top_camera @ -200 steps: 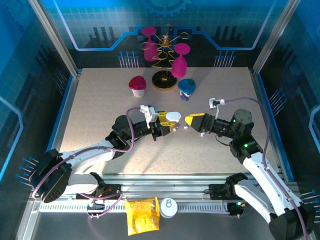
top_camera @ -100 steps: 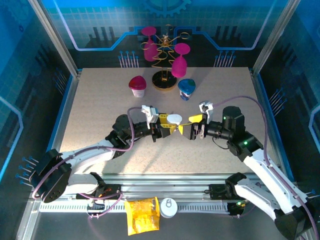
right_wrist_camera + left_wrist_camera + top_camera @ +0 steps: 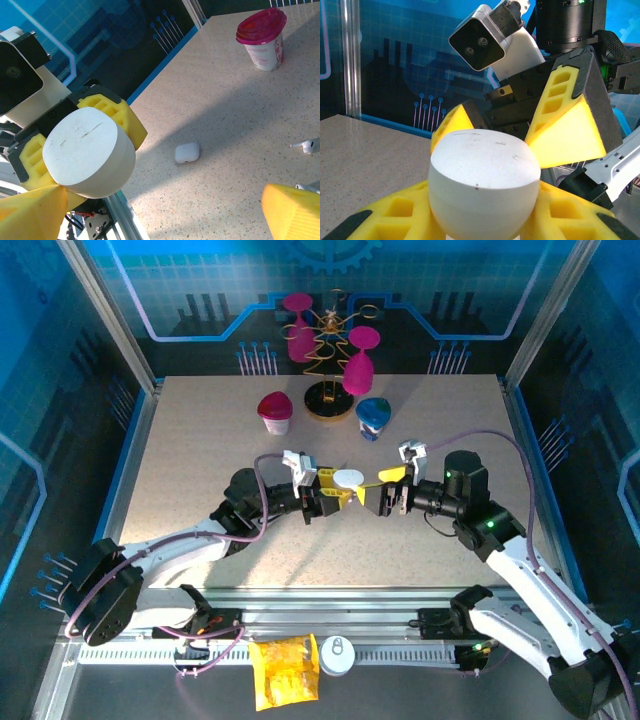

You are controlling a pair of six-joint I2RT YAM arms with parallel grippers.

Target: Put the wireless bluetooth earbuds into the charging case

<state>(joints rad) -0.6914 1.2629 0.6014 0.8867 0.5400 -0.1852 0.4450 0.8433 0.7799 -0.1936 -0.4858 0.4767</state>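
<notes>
My left gripper (image 3: pixel 338 490) is shut on a plain white round block, held above the table's middle. In the left wrist view the block (image 3: pixel 485 175) sits between my yellow fingers (image 3: pixel 395 215). My right gripper (image 3: pixel 380 490) faces it, open, with one yellow finger's tip at the block's edge and the other well away from it. From the right wrist, the block's flat end (image 3: pixel 87 150) is at the left. A white case (image 3: pixel 187 152) lies on the table. One earbud (image 3: pixel 305 146) lies at the right edge, with another earbud (image 3: pixel 306 187) partly hidden behind my finger.
A pink-lidded cup (image 3: pixel 274 412), a blue-lidded cup (image 3: pixel 373 417) and a wire stand with pink glasses (image 3: pixel 330 350) stand at the back. A yellow bag (image 3: pixel 283 670) and a round white thing (image 3: pixel 337 655) lie on the front rail.
My right gripper has rolled its wrist, so one of its open fingers is now at the held block's edge. The left gripper has stayed put.
</notes>
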